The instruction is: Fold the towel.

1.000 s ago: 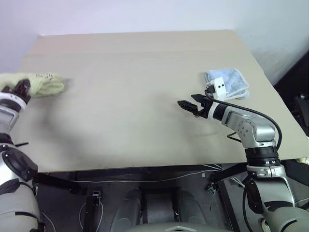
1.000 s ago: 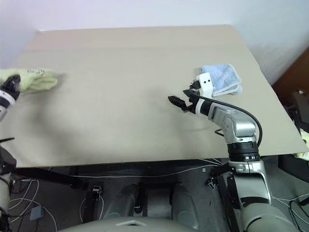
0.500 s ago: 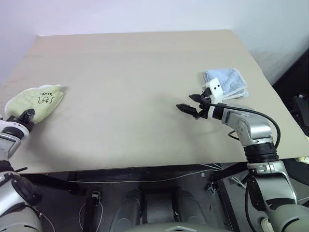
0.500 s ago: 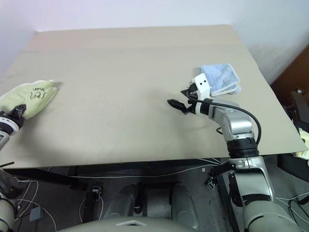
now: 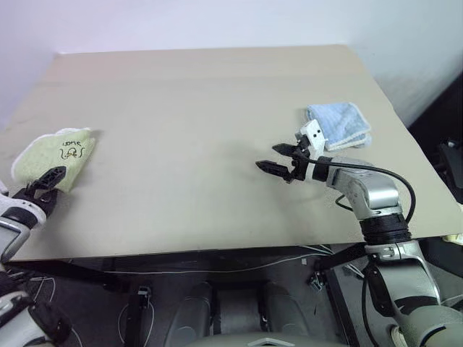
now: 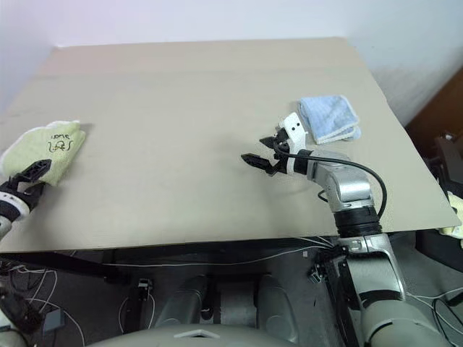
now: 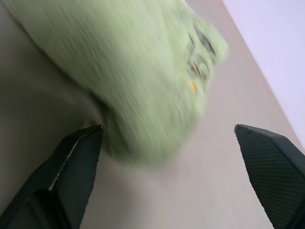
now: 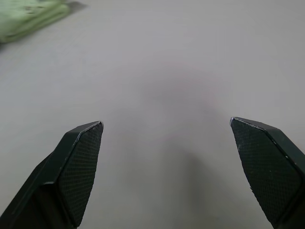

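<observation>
Both end effectors spread wide; left end effector [image 5: 45,182] beside towel [image 5: 56,153]

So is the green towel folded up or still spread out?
Folded: the towel lies as a small compact bundle near the table's left edge, not spread out. The left hand stands open beside it.

The towel [image 5: 54,158] lay bunched at the tabletop's [image 5: 195,108] left edge. The left gripper [image 5: 42,184] gaped beside it. A blue cloth [image 5: 341,123] sat far right.
</observation>
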### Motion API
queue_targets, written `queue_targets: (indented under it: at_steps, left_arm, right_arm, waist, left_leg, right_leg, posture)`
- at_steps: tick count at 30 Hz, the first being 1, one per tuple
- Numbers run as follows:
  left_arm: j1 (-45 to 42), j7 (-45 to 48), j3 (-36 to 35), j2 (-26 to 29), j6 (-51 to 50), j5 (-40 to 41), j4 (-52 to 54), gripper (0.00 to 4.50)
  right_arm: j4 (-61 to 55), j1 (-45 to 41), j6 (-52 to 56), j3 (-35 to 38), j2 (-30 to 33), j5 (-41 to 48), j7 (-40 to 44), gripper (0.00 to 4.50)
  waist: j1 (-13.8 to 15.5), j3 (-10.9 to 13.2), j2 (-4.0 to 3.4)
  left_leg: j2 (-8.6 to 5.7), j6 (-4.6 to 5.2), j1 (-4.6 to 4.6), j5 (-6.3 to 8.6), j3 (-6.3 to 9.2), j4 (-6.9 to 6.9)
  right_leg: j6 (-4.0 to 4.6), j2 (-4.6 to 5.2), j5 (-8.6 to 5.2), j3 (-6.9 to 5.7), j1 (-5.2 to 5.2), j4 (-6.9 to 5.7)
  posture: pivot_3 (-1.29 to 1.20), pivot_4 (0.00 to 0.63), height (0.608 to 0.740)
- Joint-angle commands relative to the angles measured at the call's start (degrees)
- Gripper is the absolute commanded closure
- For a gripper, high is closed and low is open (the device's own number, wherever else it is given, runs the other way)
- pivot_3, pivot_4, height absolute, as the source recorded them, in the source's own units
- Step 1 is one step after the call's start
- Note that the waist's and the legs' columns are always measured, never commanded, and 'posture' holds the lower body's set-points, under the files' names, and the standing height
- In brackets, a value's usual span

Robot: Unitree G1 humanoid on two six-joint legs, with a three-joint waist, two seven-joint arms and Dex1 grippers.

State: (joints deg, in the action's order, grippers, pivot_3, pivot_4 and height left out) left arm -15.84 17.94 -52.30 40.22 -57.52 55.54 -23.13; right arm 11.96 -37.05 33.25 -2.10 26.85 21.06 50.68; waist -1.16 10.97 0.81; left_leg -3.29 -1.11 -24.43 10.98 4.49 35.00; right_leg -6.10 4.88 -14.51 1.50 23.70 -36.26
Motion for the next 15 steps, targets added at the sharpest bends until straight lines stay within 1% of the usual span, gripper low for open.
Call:
queue_targets:
  at_steps: [1,4,6,7,9,10,12,15]
  left_arm:
    - [5.02,4.63,1.06,0.02,-3.83,3.97,11.11,0.06]
    - [8.63,6.03,5.38,-2.32,-3.9,4.7,21.8,0.06]
    - [7.49,4.38,7.98,-3.84,-1.17,2.71,24.88,0.06]
    - [7.75,6.13,12.19,-3.81,2.35,-0.74,28.03,0.06]
    - [8.27,9.57,17.84,-3.45,8.06,-5.73,31.38,0.06]
    - [8.86,13.17,21.31,-4.5,15.02,-9.5,33.72,0.06]
    - [9.17,18.43,25.35,-6.13,23.77,-13.24,35.73,0.06]
    - [9.62,22.86,31.59,-6.99,28.56,-16.53,36.89,0.06]
  right_arm:
    - [-1.9,-1.69,-1.1,1.5,0.06,1.36,1.01,0.0]
    - [-2.42,-2.23,-2.05,1.74,0.18,2.1,2.95,0.0]
    - [-3.37,-1.99,-4.01,1.61,-0.29,2.57,4.67,0.0]
    - [-3.71,-1.86,-5.07,1.76,-0.73,2.93,5.41,0.0]
    - [-3.81,-2.05,-6.43,1.71,-1.65,3.09,5.77,0.0]
    - [-4.2,-2.01,-6.29,1.82,-1.9,3.75,6.26,0.0]
    - [-5.01,-2.01,-5.25,1.65,-2.13,5.03,7.45,0.0]
    - [-6.3,-1.18,-5.71,1.22,-1.77,6.08,9.98,0.0]
  waist:
    - [-0.05,0.0,0.0]
    - [0.21,0.0,-0.03]
    - [0.6,-0.01,-0.03]
    - [0.62,-0.02,-0.01]
    - [0.48,-0.02,0.0]
    - [0.4,-0.02,0.0]
    - [0.34,-0.02,-0.01]
    - [0.28,-0.02,-0.02]
  left_leg:
    - [0.0,-0.01,0.01,0.01,0.0,0.0]
    - [0.0,-0.04,0.03,0.02,-0.03,-0.02]
    - [0.0,-0.04,0.02,0.03,0.01,0.0]
    - [0.0,-0.05,0.02,0.02,0.03,0.0]
    - [0.0,-0.05,0.02,0.02,0.02,0.01]
    - [0.0,-0.06,0.03,0.02,-0.03,0.0]
    - [-0.01,-0.05,0.03,0.02,-0.14,-0.04]
    - [-0.01,-0.04,0.01,0.01,-0.21,-0.13]
  right_leg:
    - [0.0,0.01,0.0,0.0,-0.01,0.0]
    - [0.08,0.06,-0.03,0.03,-0.03,0.03]
    - [0.19,0.09,-0.08,0.0,-0.08,0.05]
    - [0.21,0.09,-0.08,-0.02,-0.09,0.05]
    - [0.24,0.07,-0.07,-0.03,-0.13,0.08]
    - [0.26,0.06,-0.07,-0.03,-0.13,0.1]
    - [0.28,0.07,-0.07,0.04,-0.11,0.18]
    - [0.26,0.07,-0.06,0.11,-0.03,0.21]
  posture:
    - [0.0,0.15,0.74]
    - [0.0,0.15,0.74]
    - [0.0,0.15,0.74]
    - [0.0,0.15,0.74]
    - [0.0,0.15,0.74]
    - [0.0,0.15,0.74]
    - [0.0,0.15,0.74]
    - [0.0,0.15,0.74]
